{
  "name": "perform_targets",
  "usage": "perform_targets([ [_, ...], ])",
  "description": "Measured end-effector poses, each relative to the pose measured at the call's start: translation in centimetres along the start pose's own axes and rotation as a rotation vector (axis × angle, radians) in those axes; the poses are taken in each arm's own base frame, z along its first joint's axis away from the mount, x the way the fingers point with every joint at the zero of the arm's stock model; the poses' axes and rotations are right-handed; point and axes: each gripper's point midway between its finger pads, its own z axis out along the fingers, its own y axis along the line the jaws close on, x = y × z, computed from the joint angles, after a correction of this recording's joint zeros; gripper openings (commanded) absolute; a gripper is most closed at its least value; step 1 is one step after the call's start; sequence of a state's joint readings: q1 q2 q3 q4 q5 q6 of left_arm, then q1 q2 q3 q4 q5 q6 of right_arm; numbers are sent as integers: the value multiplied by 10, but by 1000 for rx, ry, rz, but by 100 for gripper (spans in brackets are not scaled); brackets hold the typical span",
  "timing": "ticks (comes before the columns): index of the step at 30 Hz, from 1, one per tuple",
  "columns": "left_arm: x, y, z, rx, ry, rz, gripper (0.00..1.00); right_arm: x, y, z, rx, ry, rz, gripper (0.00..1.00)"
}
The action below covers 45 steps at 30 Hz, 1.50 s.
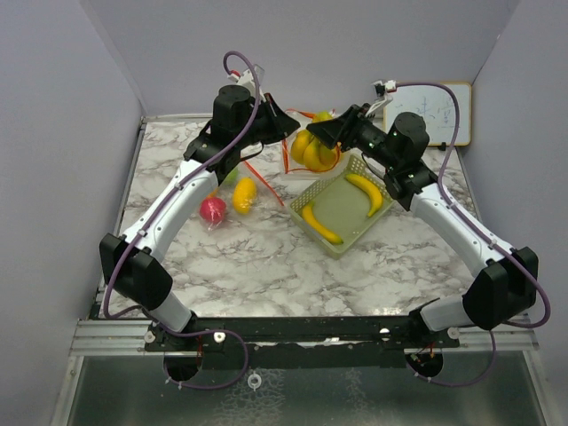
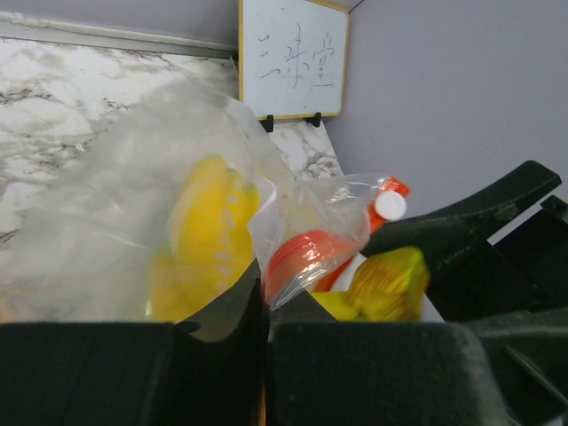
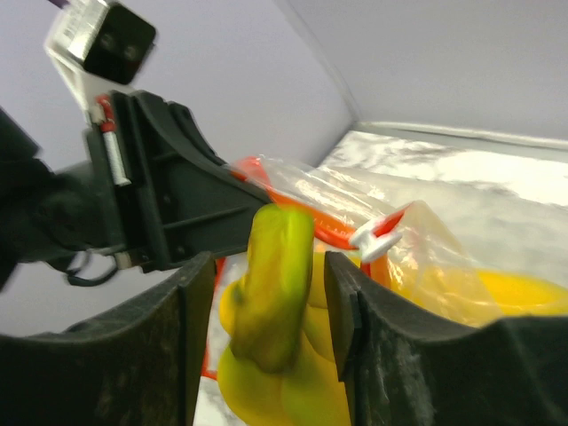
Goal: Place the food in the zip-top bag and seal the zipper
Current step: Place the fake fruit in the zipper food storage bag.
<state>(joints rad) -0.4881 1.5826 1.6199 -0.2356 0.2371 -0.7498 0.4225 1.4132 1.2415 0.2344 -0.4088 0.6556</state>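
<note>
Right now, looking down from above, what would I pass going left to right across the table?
Red-pink fruit → small yellow fruit → zip-top bag of yellow fruit → right-hand banana → whiteboard. The mesh tray overlaps the bag, so I skip it.

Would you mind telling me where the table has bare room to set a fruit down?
The widest bare marble lies between the mesh tray and the arm bases. A smaller patch is back left, outside the left arm. The back centre is crowded: left end effector and right end effector meet at the zip-top bag.
</note>
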Motion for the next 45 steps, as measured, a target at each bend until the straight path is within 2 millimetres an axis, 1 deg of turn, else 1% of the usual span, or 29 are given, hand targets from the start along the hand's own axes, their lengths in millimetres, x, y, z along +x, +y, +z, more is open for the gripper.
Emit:
perform_targets([
  [1,1,1,0,-4,5,0,0,-1,-1,-1,11,8,-18,95],
  [2,1,1,0,-7,9,1,0,-1,-1,-3,19,16,-33,100],
  [4,4,4,1,-18,21,5,0,-6,2,-6,26,27,-72,100],
  [7,9,11,6,-35,41,13,0,-22,12,-10,21,10,-131,100],
  [10,16,21,9,-60,68,19,0,-40,19,-19,47,-26,-176,100],
  [12,21,26,9,-76,87,28,0,-51,18,-25,92,-46,-201,100],
  [15,25,31,8,-96,101,47,0,-54,9,-30,160,-38,-229,92],
  [18,28,37,6,-117,112,61,0,-36,-11,-31,227,31,-233,81],
  [20,29,38,6,-121,118,62,0,-15,-28,-33,264,93,-229,74],
  [23,29,37,6,-121,118,58,0,21,-52,-42,319,185,-207,70],
  [25,28,37,6,-120,116,53,0,40,-65,-48,357,232,-194,67],
  [28,27,35,5,-118,112,48,0,62,-78,-55,387,284,-179,62],
  [31,22,31,5,-111,100,46,0,76,-81,-58,368,315,-172,60],
  [34,19,28,4,-104,90,41,0,82,-75,-55,319,322,-162,59],
  [39,17,26,4,-98,83,24,0,82,-64,-46,234,298,-144,59],
  [44,16,23,4,-91,77,10,0,88,-63,-31,181,288,-133,59],
  [45,15,23,5,-89,75,9,0,92,-64,-27,172,293,-123,59],
])
